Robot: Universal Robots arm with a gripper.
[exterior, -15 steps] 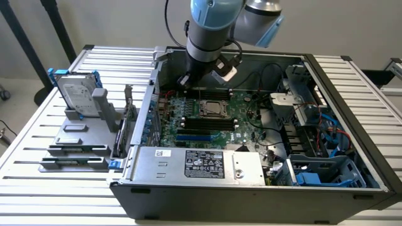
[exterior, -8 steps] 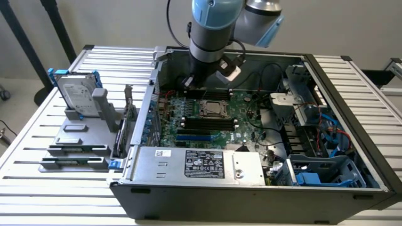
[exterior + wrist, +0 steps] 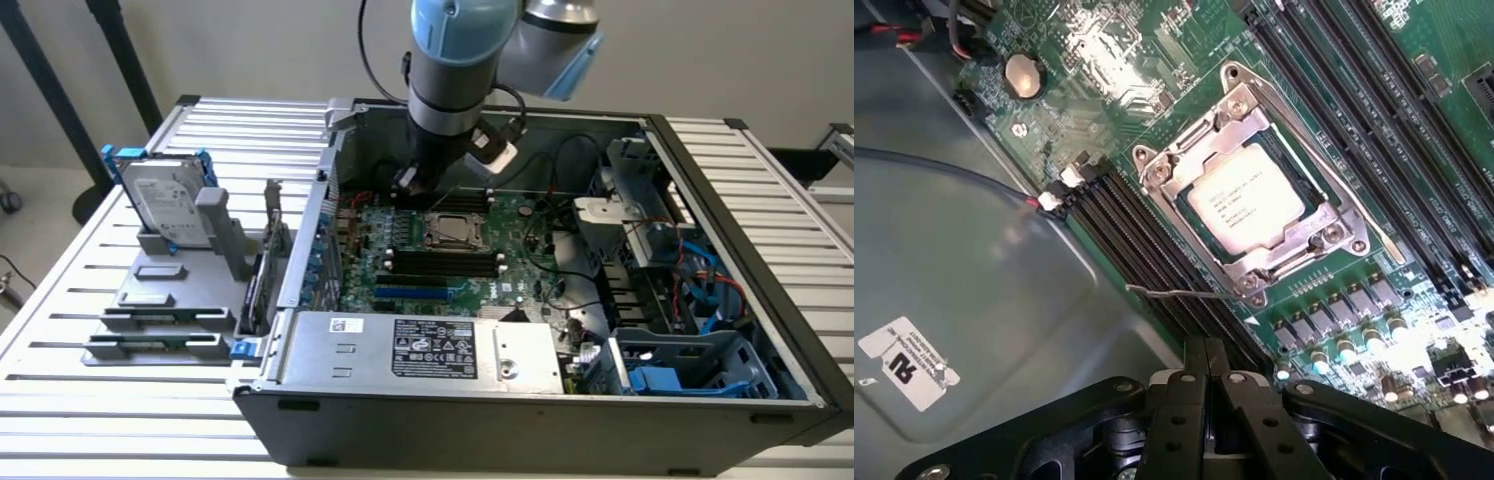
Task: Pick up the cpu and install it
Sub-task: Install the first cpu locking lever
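Gripper [image 3: 1206,372] closed, empty, beside the socket [image 3: 1254,205]; cpu [image 3: 1239,205] seated there. Risk: the arm snagging the loose retention lever [image 3: 1179,293].

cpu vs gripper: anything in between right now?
The loose retention lever. The cpu already sits in the motherboard's socket frame, top face exposed. The gripper is shut, holds nothing, and hangs above the board beside the socket, with the lever between them.

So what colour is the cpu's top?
Dull silver-grey; the cpu shows best in the wrist view.
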